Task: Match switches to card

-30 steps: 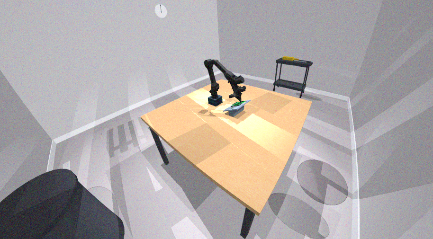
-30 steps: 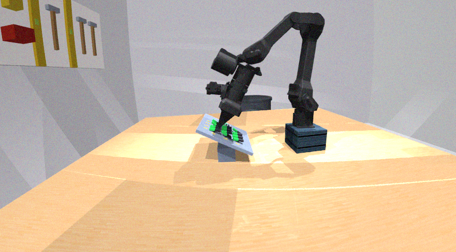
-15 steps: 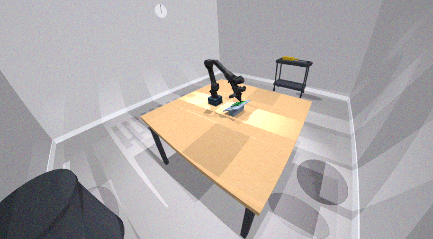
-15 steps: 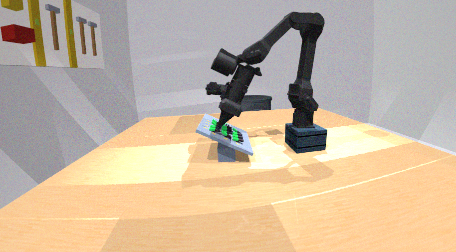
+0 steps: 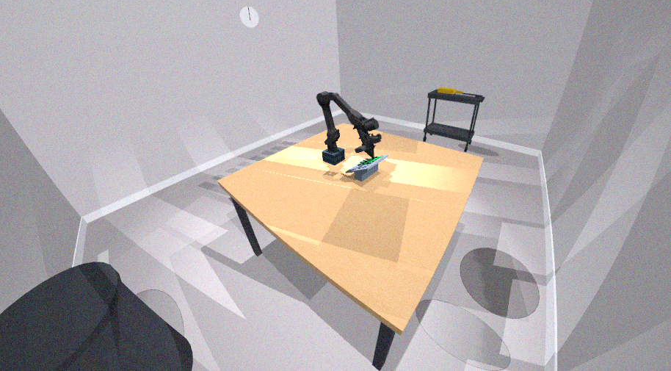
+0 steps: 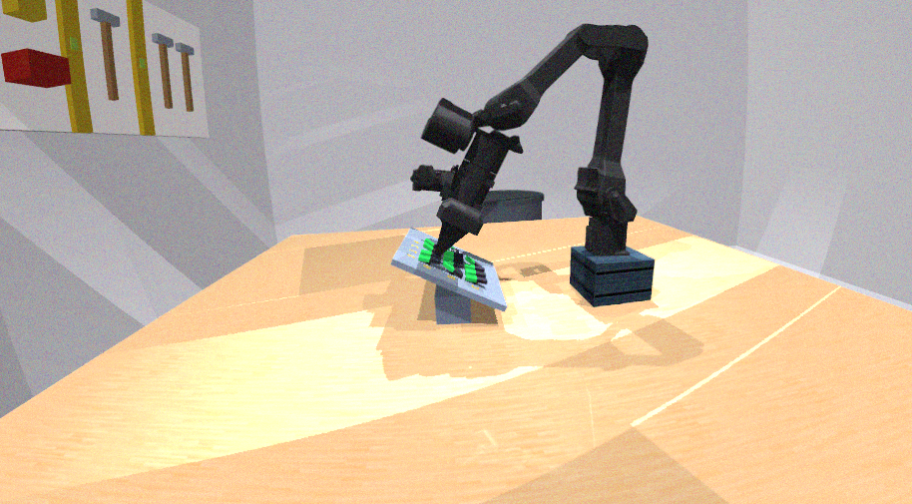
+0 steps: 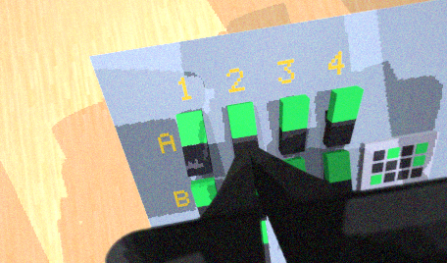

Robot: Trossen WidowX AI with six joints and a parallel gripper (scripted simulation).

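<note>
Tool (image 5: 373, 156) (image 6: 437, 255) (image 7: 247, 154) together, nothing between its 2 fingers; tips low over the far part of the panel (image 5: 352, 170) (image 6: 494, 299) (image 7: 137, 90), at the nearer half of switch A2 (image 7: 242, 121). Contact there likely, but the tips hide the spot. Panel tilted on its support on the desk (image 5: 365, 247) (image 6: 268, 404) (image 7: 29, 22); all switches sit on the panel's face. Card (image 7: 399, 161) on the panel's right side.

Card as read: far row dark, green, dark, green; middle row all 4 dark; near row green, then 3 dark. So A2 should end green-raised, and a press on its dark half suits that.

Risks, by my judgement:
- Too shallow a press, or a lift too soon: A2 may not tip fully.
- Tips sliding down the panel's slope: B2, directly nearer on the panel and masked by the tool, could get knocked.
- Sideways drift on the panel: A1 (image 7: 192, 130) or A3 (image 7: 294, 114) brushed, since the closed fingers widen above the tips.
- Row slip in reading: the card's squares are small. Much of the panel's nearer part is out of sight at the wrist, so states there need rechecking after a straight lift.
</note>
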